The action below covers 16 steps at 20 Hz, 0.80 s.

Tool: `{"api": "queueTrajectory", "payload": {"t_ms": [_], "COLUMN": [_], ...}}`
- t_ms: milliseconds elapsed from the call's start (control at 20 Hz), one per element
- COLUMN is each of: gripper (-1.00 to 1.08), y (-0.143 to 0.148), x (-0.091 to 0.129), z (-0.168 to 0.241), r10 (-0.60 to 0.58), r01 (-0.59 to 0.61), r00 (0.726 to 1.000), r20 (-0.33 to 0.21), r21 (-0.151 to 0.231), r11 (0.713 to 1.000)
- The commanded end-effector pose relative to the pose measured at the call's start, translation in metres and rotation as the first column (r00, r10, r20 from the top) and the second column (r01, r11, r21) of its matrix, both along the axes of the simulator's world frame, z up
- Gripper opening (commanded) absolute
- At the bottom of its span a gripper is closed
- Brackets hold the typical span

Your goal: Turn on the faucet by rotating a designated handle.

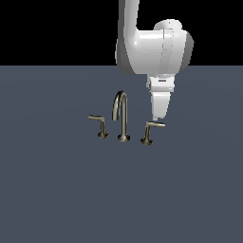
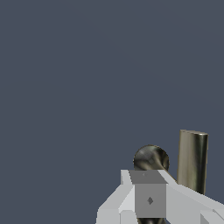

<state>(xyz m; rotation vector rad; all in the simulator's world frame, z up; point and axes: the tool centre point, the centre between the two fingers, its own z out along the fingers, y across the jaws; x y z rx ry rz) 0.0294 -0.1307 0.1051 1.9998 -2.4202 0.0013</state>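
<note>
A small brushed bronze-grey metal faucet (image 1: 122, 116), with a tall thin gooseneck spout on a round base, stands on a flat slate-blue counter (image 1: 57, 190), flanked by two short lever handles. The designated one, a short L-shaped metal handle with a paler, brighter arm (image 1: 151, 131), sits on the exterior view's right of the spout; its darker mirror-twin lever (image 1: 99, 125) sits on the exterior view's left. The white robot arm hangs down from above, and its pincer (image 1: 157, 117) is just above and beside the pale arm of the handle. Whether it touches cannot be told, nor whether the pincer is spread or clenched. The wrist view shows the handle's arm (image 2: 192, 161) close beside the white pincer body. The task looks to be at its start: approach nearly made, the turn itself left. The counter is bare all round; only the spout stands near the handle's sweep.
</note>
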Motion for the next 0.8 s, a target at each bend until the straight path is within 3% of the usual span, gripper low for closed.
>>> {"api": "queueTrajectory", "payload": {"t_ms": [0,500,750], "gripper": [-1.00,-1.00,-1.00], "y": [-0.008,-0.015,-0.018], "x": [0.002,0.003,-0.013], "z": [-0.008,-0.014,-0.014], "r10": [-0.039,-0.073,-0.073], "r01": [0.039,0.073,0.073], "r00": [0.999,0.997,0.997], "r20": [0.001,0.001,0.001], "r21": [0.000,0.002,0.002], "r11": [0.999,0.997,0.997]}}
